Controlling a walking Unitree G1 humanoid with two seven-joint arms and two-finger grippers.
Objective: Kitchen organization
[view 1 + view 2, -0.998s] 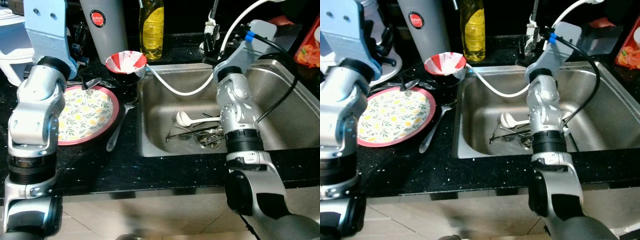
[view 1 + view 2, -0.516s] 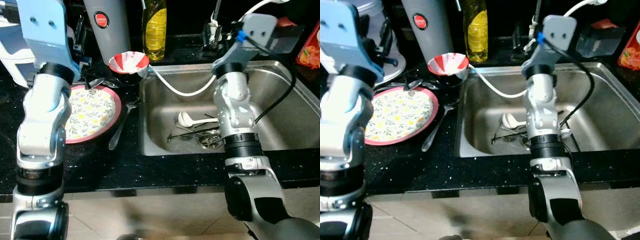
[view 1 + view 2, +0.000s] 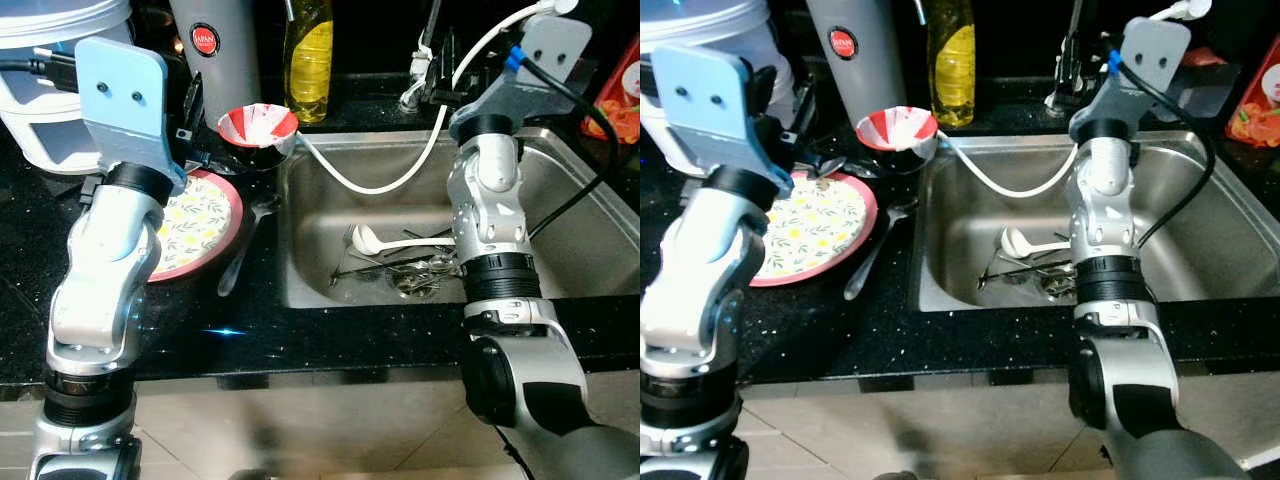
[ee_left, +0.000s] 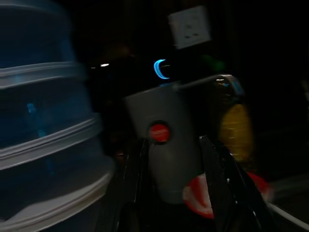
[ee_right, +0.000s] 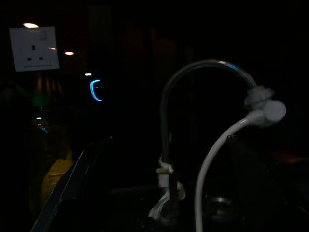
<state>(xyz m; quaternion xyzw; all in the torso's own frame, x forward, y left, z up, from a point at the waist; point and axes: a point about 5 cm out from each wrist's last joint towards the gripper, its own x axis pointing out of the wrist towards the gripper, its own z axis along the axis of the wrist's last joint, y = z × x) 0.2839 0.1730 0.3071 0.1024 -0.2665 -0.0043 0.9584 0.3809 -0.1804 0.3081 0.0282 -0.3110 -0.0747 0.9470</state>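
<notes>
Left gripper (image 4: 171,183), fingers spread and empty, hovers above the pink-rimmed floral plate (image 3: 195,225), facing the grey steel flask (image 4: 166,140). Right gripper (image 5: 159,193), also parted, is raised over the steel sink (image 3: 330,180) towards the curved tap (image 5: 166,125).

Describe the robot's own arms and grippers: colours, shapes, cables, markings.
Both arms are silver, rounded segments joined by black ribbed bands. Each wrist carries a flat plate, pale blue on the left and grey on the right; the left plate has two dark holes. A black cable with a blue connector loops from the right plate. The left gripper has two long black fingers.
</notes>
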